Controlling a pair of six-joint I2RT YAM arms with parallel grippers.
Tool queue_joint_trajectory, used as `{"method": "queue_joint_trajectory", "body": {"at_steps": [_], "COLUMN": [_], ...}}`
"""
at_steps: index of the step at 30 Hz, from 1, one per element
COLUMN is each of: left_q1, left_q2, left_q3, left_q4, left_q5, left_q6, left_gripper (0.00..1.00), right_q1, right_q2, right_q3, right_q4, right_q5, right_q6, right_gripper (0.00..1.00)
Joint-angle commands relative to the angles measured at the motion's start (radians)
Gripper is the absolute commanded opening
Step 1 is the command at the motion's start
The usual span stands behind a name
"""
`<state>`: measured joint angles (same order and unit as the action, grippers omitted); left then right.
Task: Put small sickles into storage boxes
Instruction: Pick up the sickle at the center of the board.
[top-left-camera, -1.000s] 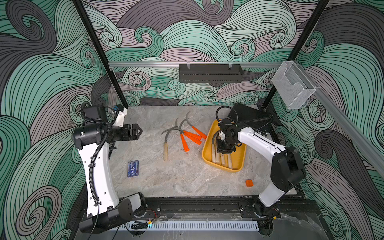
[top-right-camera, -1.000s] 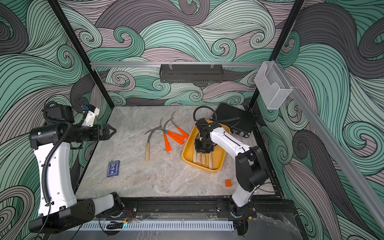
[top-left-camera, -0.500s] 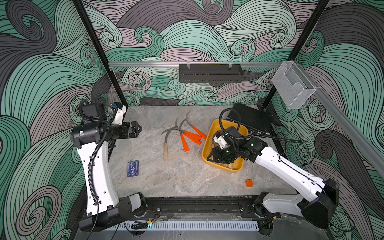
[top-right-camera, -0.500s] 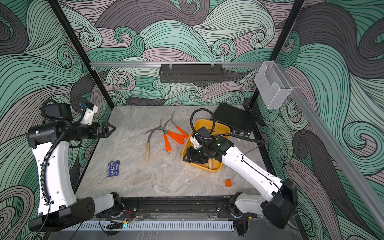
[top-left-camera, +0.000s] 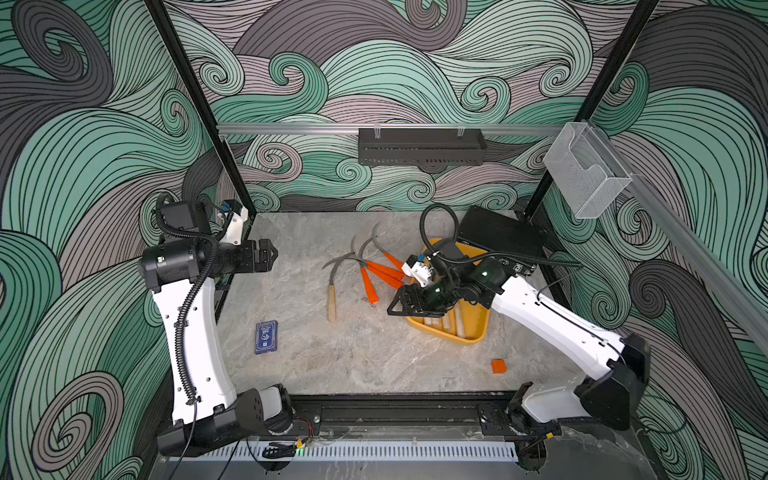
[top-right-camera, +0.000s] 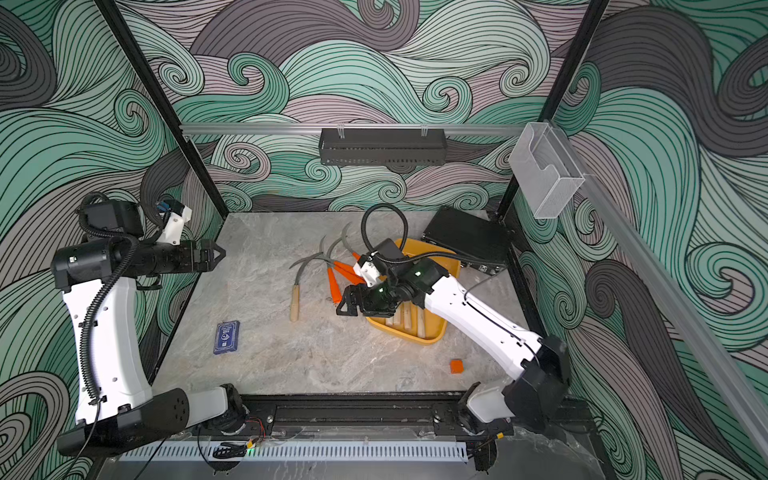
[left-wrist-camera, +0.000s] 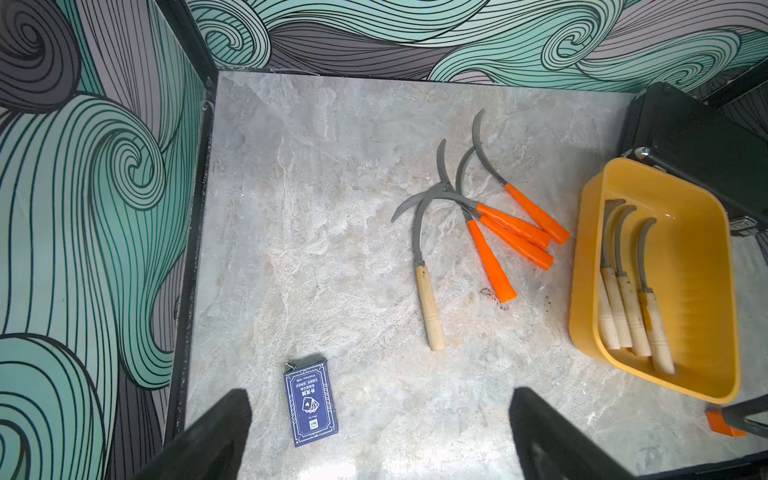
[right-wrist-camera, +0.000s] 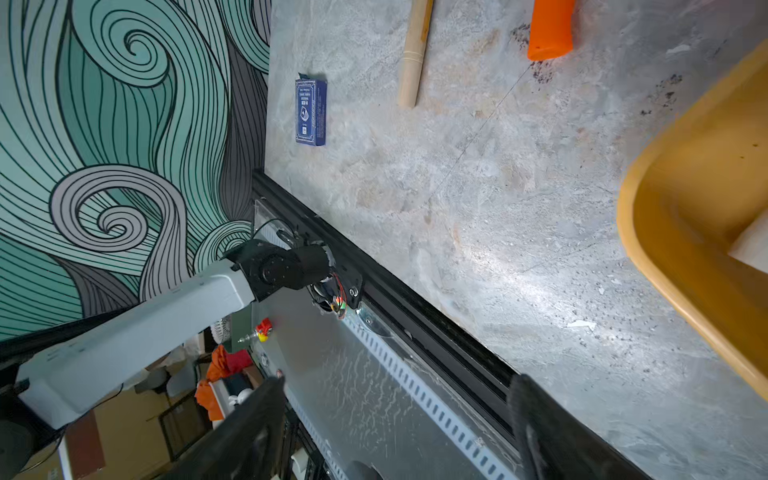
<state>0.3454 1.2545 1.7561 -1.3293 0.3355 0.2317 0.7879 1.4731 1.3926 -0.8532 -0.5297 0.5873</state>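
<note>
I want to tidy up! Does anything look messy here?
Yes. Five sickles lie in a tangle on the table with their blades crossing, while the others sit in a neat row in the yellow tray. Dark crumbs dot the table beside the tangle.

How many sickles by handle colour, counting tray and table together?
Wooden-handled sickles: 5 (4 in the yellow tray, lying close together; 1 on the table)
Orange-handled sickles: 4 (all on the table, blades crossing)
Total: 9
</note>
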Motion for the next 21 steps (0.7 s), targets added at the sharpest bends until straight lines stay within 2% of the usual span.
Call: {"method": "queue_joint_trajectory", "body": {"at_steps": [1,4,12,14,18,21], "left_q1": [-0.003,-0.003,-0.001,-0.001,0.003,0.012], "left_q2": [-0.028,-0.037,-0.038,-0.035,-0.018,0.001], "left_q3": [-0.026,-0.044,-0.06,-0.064,-0.056,-0.03], "left_q4": [-0.002,0.003,-0.024,-0.033,-0.049,-0.048], "left_q5": [-0.027,-0.026,-0.057,-0.057,-0.072,-0.081], "left_q6": [0.017,-0.001,-0.073,-0.088,-0.103,-0.142], "left_gripper": [0.97,0.98,0.98,0.98,0.98,0.98], "right_q1": [0.022,0.015,0.013,0.013,0.02,0.046], "right_q2": [0.067,0.131,0.375,0.444,0.552,0.621], "right_q3": [0.12,0.191,0.503,0.572,0.653,0.703], "right_q4": [-0.118,-0.143,-0.341,-0.381,-0.399,-0.39], "right_q5": [0.026,0.074,0.242,0.256,0.188,0.228], "right_q6": [-0.152,-0.191,-0.311,-0.306,-0.242,-0.216], "right_gripper": [0.71,0.66,0.59,0.57,0.6,0.6]}}
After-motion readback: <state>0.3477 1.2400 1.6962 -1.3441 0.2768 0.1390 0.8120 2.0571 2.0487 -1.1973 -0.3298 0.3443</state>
